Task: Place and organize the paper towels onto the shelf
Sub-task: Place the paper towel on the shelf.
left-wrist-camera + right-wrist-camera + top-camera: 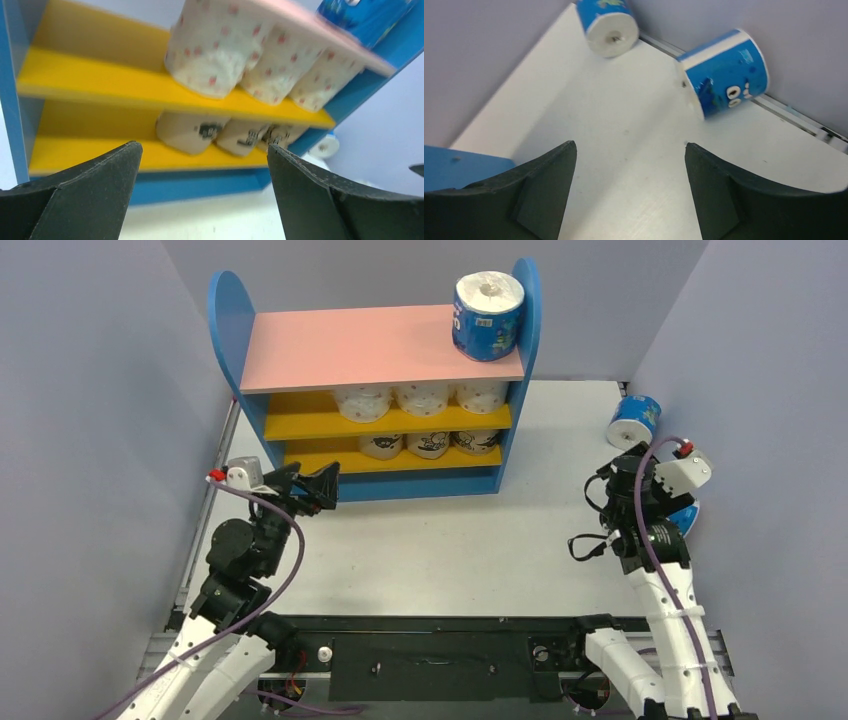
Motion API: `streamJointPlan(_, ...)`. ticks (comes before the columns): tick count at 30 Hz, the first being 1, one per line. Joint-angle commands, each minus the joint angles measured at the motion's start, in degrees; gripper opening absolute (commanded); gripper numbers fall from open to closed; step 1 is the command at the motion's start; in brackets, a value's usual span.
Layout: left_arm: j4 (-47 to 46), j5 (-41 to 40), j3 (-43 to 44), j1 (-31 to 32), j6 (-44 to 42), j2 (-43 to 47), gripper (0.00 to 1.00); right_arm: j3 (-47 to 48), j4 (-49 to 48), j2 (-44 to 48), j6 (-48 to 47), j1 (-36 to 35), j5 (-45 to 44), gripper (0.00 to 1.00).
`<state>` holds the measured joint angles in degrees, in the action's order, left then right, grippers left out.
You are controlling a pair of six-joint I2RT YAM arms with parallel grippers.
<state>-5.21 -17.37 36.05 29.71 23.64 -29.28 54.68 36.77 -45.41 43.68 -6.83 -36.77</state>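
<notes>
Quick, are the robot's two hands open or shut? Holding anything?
Left gripper: open, holding nothing.
Right gripper: open, holding nothing.

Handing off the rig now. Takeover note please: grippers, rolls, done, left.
Left gripper: open, empty, facing the shelf.
Right gripper: open, empty, above the table at right.
Done: three dotted white rolls on upper yellow board, three tan cartoon rolls on lower yellow board, one blue roll upright on pink top, right end.
Left: far blue roll and near blue roll, both on the table at right, go on the pink top.
</notes>
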Motion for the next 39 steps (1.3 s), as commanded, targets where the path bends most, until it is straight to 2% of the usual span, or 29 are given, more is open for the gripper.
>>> streamJointPlan(1,12.36,3.41,-2.87,0.42,6.79,2.33,0.96,-2.73,-0.11,-3.08,1.6,3.81,-5.36,0.76)
streamJointPlan(8,17.16,2.65,-5.05,0.43,13.43,2.06,0.96,-2.52,3.12,-9.85,3.87,14.45,-12.83,0.78)
streamJointPlan(14,19.81,5.3,-3.12,0.59,17.85,-2.55,0.96,-1.49,1.09,-16.72,3.88,24.46,-7.83,0.79)
streamJointPlan(21,17.38,8.14,-4.56,0.78,19.52,-2.4,0.96,-5.02,-6.6,-19.88,2.41,31.56,-1.0,0.8)
streamJointPlan(26,16.28,8.37,-5.08,0.74,19.8,-2.28,0.96,-4.95,-7.9,-24.76,3.01,33.15,3.45,0.8)
streamJointPlan(39,13.52,9.66,-6.61,0.87,20.12,-3.19,0.96,-9.03,-12.08,-30.43,6.51,33.96,13.38,0.7)
